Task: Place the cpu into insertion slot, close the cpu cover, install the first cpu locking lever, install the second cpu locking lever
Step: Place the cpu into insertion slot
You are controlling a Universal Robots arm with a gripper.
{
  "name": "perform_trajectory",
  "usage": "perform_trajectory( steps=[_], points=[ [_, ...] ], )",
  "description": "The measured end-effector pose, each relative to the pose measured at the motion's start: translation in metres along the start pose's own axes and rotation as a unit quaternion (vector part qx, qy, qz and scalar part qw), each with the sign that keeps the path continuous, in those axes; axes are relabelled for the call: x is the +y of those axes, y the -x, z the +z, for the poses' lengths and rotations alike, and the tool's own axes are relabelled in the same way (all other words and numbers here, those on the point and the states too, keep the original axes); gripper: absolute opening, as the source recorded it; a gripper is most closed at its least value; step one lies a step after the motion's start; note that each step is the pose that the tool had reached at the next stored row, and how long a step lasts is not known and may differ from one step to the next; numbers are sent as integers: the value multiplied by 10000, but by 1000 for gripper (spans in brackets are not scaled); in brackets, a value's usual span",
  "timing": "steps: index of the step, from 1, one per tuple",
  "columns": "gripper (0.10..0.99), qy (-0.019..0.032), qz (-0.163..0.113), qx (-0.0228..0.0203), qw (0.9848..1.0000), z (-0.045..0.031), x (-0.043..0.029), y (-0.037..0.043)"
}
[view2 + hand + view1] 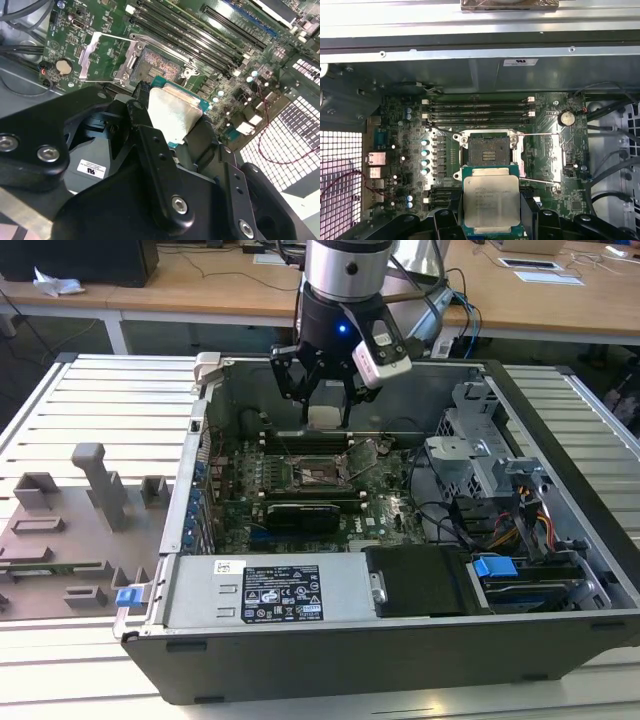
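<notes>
I have the cpu [491, 202] up in the air, its silvery metal top facing the first wrist view and its green edge showing all round. It is close to square (so no real long axis), and its sides run parallel to the sides of the insertion slot [487, 148]. In the exterior view the cpu [323, 416] hangs at about twelve o'clock from the insertion slot [320, 476], above the board and not touching it.

The end effector [491, 216] is pinching the chip by two opposite edges, one black finger [145, 125] on each side and the flat top left bare between them. The jaws are only as far apart as the chip is wide.

The slot's brownish pin field lies uncovered. The cpu cover [92, 54] is swung open beside it, tilted up off the socket. Long black memory slots [477, 112] run just beyond the socket. The open computer case [400, 640] lies on a slatted metal table [100, 400].
</notes>
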State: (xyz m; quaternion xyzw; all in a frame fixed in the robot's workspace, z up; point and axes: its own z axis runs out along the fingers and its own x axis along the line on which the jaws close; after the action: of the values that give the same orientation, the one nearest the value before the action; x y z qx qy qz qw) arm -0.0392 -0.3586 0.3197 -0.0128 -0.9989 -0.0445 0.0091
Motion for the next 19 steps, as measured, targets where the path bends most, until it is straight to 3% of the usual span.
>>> perform_trajectory(
  steps=[4,7,19],
  points=[
    [545,-15,-1,-1,10000,45,14,10],
    [545,-54,0,-1,10000,83,57,21],
    [545,-57,0,-2,10000,192,58,30]
  ],
)
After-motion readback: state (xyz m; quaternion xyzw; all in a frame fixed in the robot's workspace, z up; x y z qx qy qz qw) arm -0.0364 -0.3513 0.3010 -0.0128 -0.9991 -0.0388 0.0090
